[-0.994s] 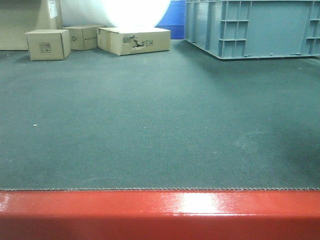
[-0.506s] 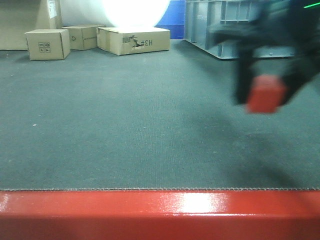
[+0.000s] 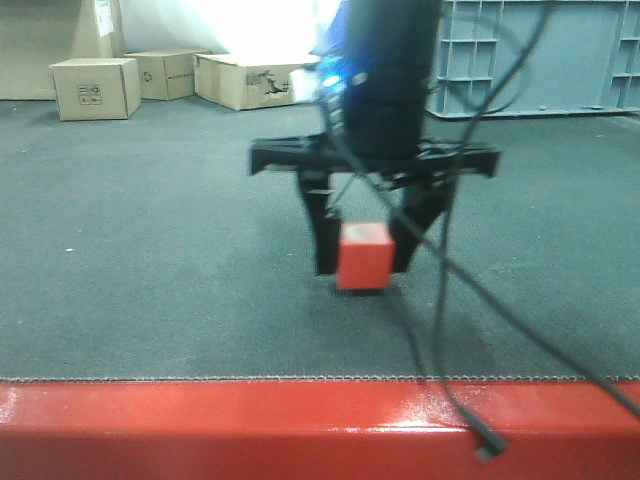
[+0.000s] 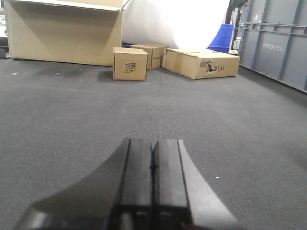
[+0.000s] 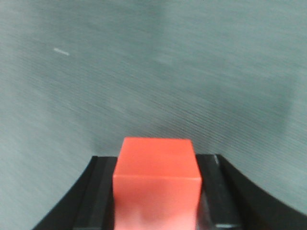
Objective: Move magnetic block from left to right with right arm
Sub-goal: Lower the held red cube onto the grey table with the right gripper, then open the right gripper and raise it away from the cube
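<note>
The small bright-red matte cube, the magnetic block (image 3: 364, 256), now sits in the middle of the front view, clamped between the two black fingers of the right gripper (image 3: 362, 262). Half a second ago it showed as a blur at the right edge of that frame, higher up; a second ago neither arm nor block was in view at all. So the right arm has swept in from the right of the picture toward the centre and dropped, and the block now hangs just above, or possibly touching, the dark green-grey carpeted surface (image 3: 150, 280); the blur makes the gap impossible to judge.

The right wrist view confirms the grasp: the block (image 5: 156, 178) fills the lower centre, with a black finger pressed against each side.

The left gripper (image 4: 153, 191) lies low in its own view with its pads pressed together, holding nothing.

My reading: the carry is well under way and the arm is nearing a put-down, though whether this spot counts as the destination cannot be settled here. A loose black cable (image 3: 440, 330) dangles beside the block and could snag.
</note>
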`<state>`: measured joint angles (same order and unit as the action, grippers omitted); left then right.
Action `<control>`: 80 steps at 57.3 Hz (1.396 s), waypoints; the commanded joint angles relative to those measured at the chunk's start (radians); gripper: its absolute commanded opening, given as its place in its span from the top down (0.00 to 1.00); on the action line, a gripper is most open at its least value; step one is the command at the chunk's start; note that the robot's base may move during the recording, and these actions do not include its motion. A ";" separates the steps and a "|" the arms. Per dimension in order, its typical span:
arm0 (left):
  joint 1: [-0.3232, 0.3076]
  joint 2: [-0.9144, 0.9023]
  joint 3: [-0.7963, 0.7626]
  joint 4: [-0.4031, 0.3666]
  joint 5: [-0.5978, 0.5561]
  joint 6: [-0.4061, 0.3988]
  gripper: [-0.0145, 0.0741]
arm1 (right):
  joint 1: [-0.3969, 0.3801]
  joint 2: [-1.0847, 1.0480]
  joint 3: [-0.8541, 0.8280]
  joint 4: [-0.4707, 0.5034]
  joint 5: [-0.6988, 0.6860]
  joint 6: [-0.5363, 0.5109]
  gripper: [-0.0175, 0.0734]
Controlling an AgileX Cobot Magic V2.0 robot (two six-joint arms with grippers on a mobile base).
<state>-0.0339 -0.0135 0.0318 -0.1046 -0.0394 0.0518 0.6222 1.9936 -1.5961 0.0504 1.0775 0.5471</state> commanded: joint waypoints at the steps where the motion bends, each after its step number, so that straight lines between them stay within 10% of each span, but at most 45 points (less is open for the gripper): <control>1: 0.000 -0.012 0.008 -0.005 -0.086 0.000 0.98 | 0.010 -0.030 -0.069 0.009 0.013 0.002 0.38; 39: 0.000 -0.012 0.008 -0.005 -0.086 0.000 0.98 | 0.009 -0.113 -0.082 -0.028 0.011 0.021 0.30; 59: 0.000 -0.012 0.008 -0.005 -0.086 0.000 0.98 | -0.030 -0.345 0.004 -0.095 -0.062 -0.143 0.30; 80: 0.000 -0.012 0.008 -0.005 -0.086 0.000 0.98 | -0.241 -0.760 0.503 -0.106 -0.423 -0.350 0.78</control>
<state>-0.0339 -0.0135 0.0318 -0.1046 -0.0394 0.0518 0.4430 1.3645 -1.1658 -0.0397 0.7998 0.2651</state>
